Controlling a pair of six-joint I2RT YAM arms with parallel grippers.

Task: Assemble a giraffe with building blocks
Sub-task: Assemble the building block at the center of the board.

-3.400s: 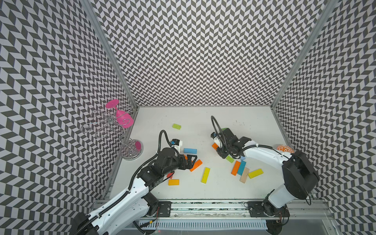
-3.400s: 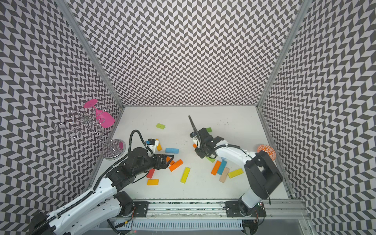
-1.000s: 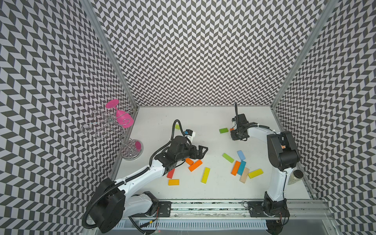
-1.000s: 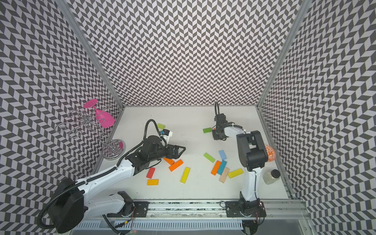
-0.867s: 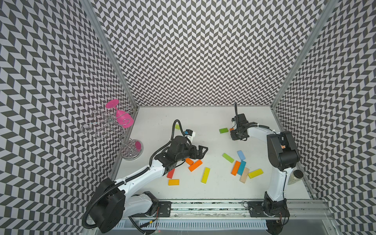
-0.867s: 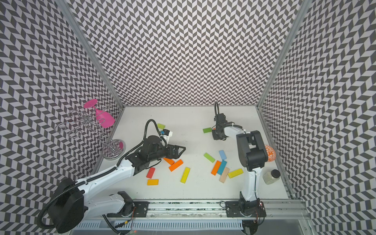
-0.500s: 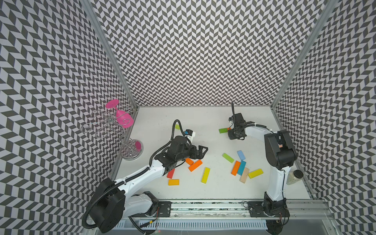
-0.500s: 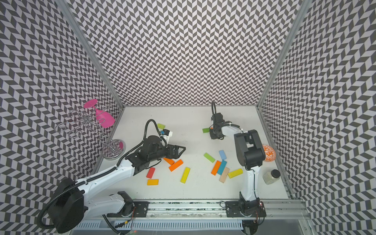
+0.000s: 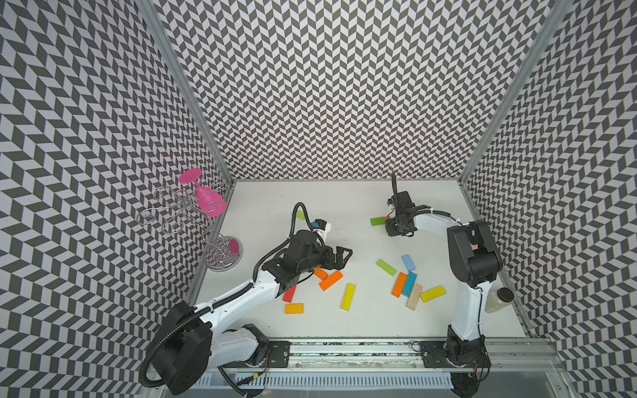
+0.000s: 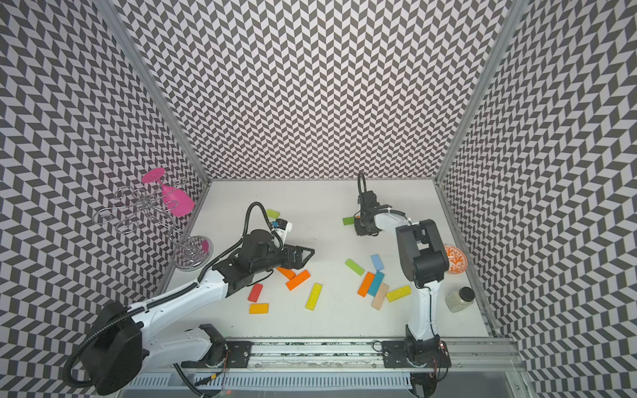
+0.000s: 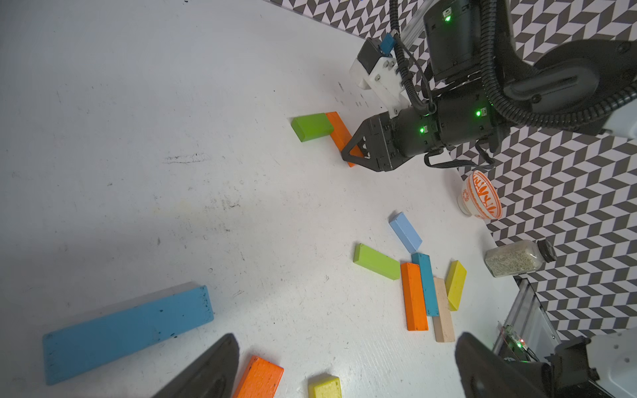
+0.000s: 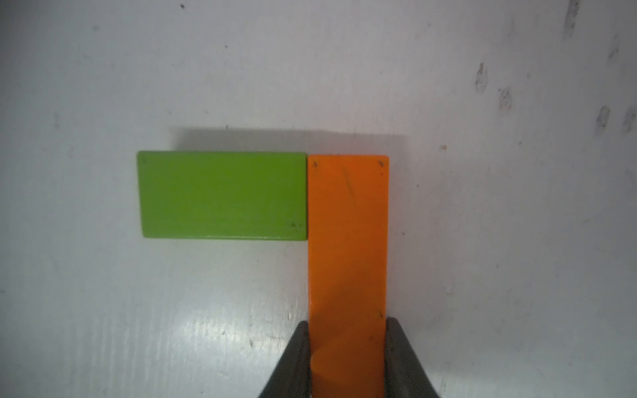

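Observation:
My right gripper (image 12: 348,322) is shut on one end of a long orange block (image 12: 348,241) that lies flat on the white table. Its far end butts against the end of a short green block (image 12: 222,194), making an L. In both top views this pair sits at the back, the green block (image 9: 378,221) left of the right gripper (image 9: 396,227). My left gripper (image 9: 339,256) hangs open above the left-middle of the table with nothing between its fingers (image 11: 220,365). A blue block (image 11: 127,330) and an orange block (image 11: 258,377) lie below it.
Loose blocks lie in two groups: orange (image 9: 331,279), yellow (image 9: 348,296), red (image 9: 289,293) and amber (image 9: 294,308) at front left; green (image 9: 386,267), light blue (image 9: 408,262), orange (image 9: 400,294), teal, beige and yellow at right. Wire rack with pink glass (image 9: 206,203), jar (image 9: 496,300), bowl (image 10: 455,263).
My right gripper carried the orange block from mid-table to the back, then edged left until it met the green block. The left arm has held still for the last second.

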